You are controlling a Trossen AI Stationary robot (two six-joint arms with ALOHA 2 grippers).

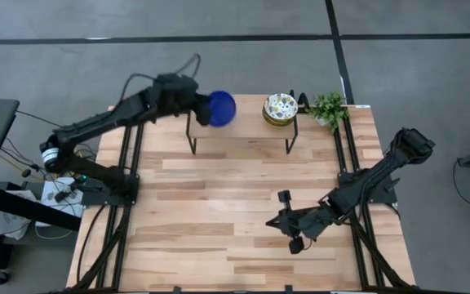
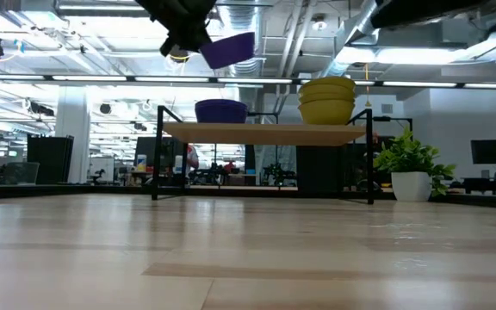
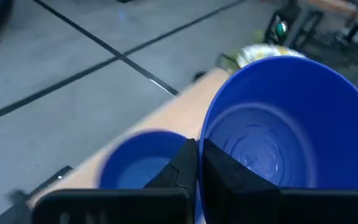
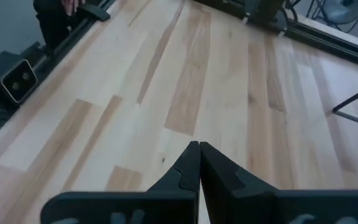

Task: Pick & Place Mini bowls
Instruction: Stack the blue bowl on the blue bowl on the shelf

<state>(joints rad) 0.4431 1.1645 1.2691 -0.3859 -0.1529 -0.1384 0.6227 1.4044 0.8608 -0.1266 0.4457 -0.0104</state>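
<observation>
A blue mini bowl (image 1: 222, 108) hangs tilted above the left end of the small shelf (image 1: 243, 122), its rim pinched in the left gripper (image 3: 197, 163), whose arm reaches across from the counter's (image 1: 219, 212) left side; a second blue bowl (image 2: 220, 110) sits on the shelf below it; a stack of patterned bowls (image 1: 280, 109) stands at the shelf's right end, count unclear; the right gripper (image 4: 199, 163) hovers low over the counter, jaws pressed together and empty; one potted plant (image 1: 329, 109) stands beside the shelf.

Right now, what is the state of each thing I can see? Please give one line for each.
Left hand: shut on the rim of a blue bowl, above the shelf.
Held blue bowl: lifted, tilted.
Second blue bowl: resting upright on the shelf.
Patterned bowls: stacked on the shelf.
Plant: upright, beside the shelf.
Right hand: shut, empty, above the table.
</observation>
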